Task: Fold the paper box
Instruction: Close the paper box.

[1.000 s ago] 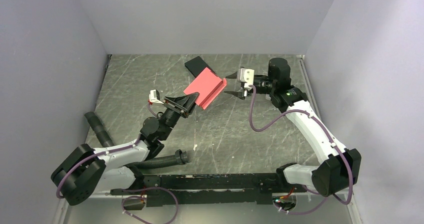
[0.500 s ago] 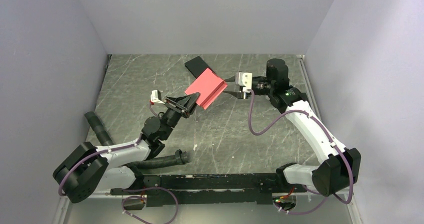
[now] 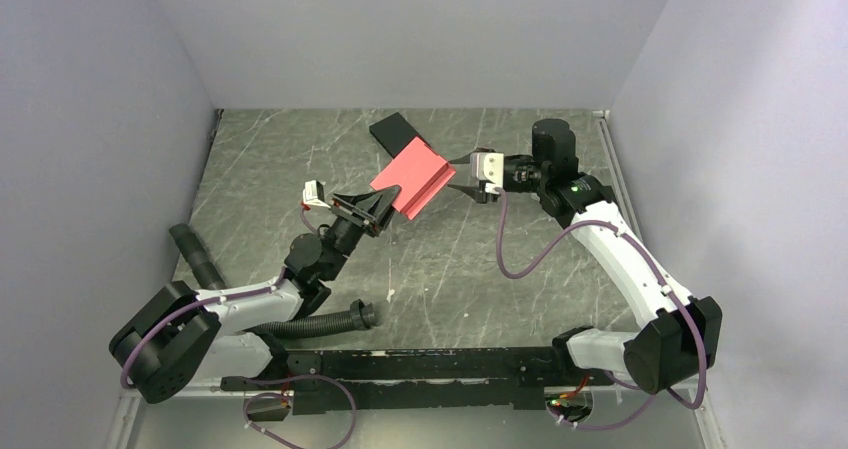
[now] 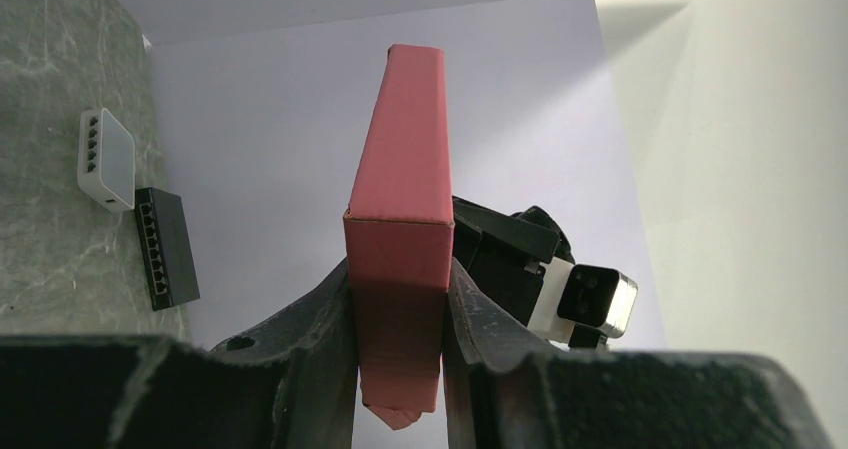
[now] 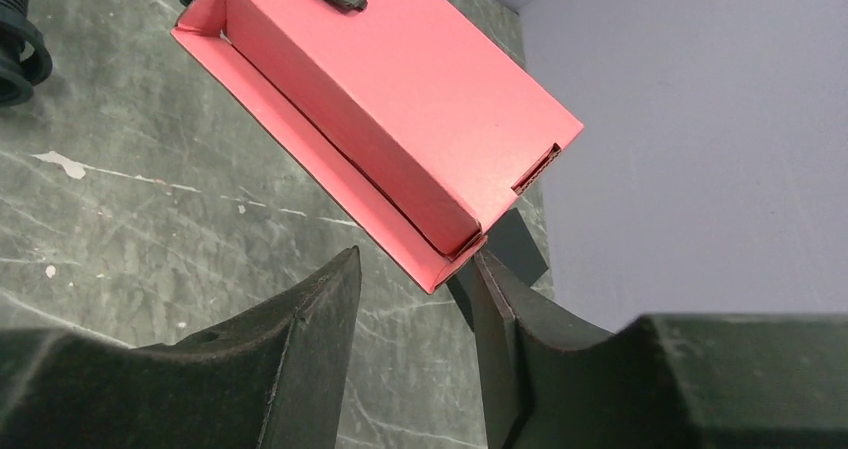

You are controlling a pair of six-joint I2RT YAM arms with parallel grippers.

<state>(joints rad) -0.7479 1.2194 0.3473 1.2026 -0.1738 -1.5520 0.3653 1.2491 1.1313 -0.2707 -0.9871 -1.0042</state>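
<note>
Just near of the black box (image 3: pixel 392 129), off the surface (image 3: pixel 450 259), the paper box (image 3: pixel 412 177) hangs clamped in the left claw (image 3: pixel 375 207); the right claw (image 5: pixel 415 259) stands part-open astride its flap corner.

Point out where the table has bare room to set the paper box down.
Widest bare table: the middle, between both arms, nearer than the paper box. Also the far-left corner, left of the black box. Crowded: far centre, where left gripper and right gripper meet the paper box; near-left, around the hose.
</note>
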